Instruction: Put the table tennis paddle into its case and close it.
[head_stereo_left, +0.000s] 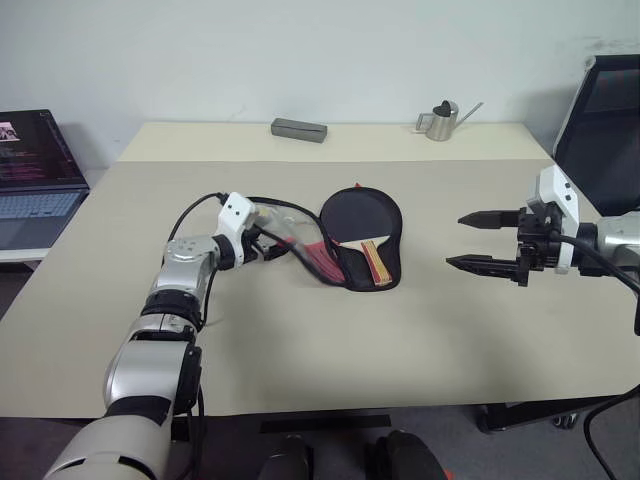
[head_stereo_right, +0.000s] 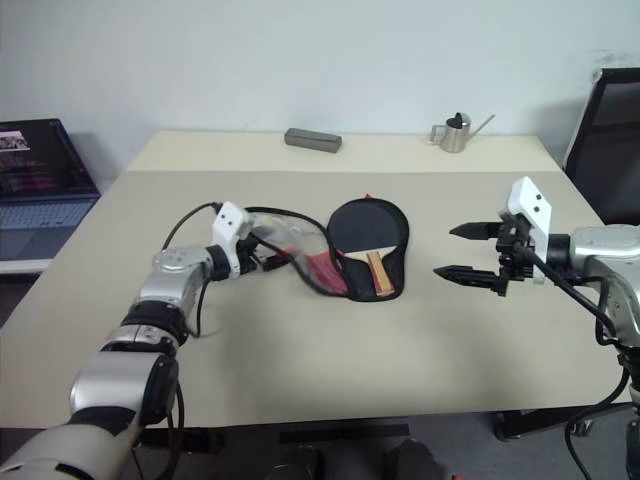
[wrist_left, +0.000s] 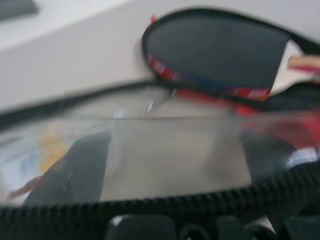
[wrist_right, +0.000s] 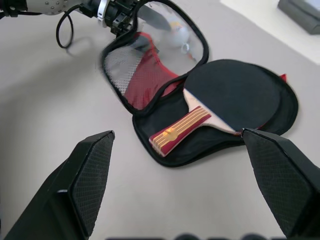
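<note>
The table tennis paddle (wrist_right: 220, 100) is already lying inside the open case (wrist_right: 272, 117), black rubber blade on the far half, striped wooden handle pointing back toward you and slightly toward your right side. The case's other half, the flap (wrist_right: 150, 65) with its mesh and clear pocket and red lining, is standing raised on your left of the paddle. Your left hand (head_stereo_left: 268, 243) is sitting right at that flap, fingers spread wide; you cannot tell whether it is touching or gripping the fabric. Your right hand (head_stereo_left: 487, 240) is hovering well apart on the opposite side, its 2 black fingers spread and empty, pointing toward the case. So the left arm is the nearer 1, and the closing likely turns on swinging the flap rightward over the blade. The soft fabric may sag or fold. All of this is resting on the beige tabletop (head_stereo_left: 300, 350).
</note>
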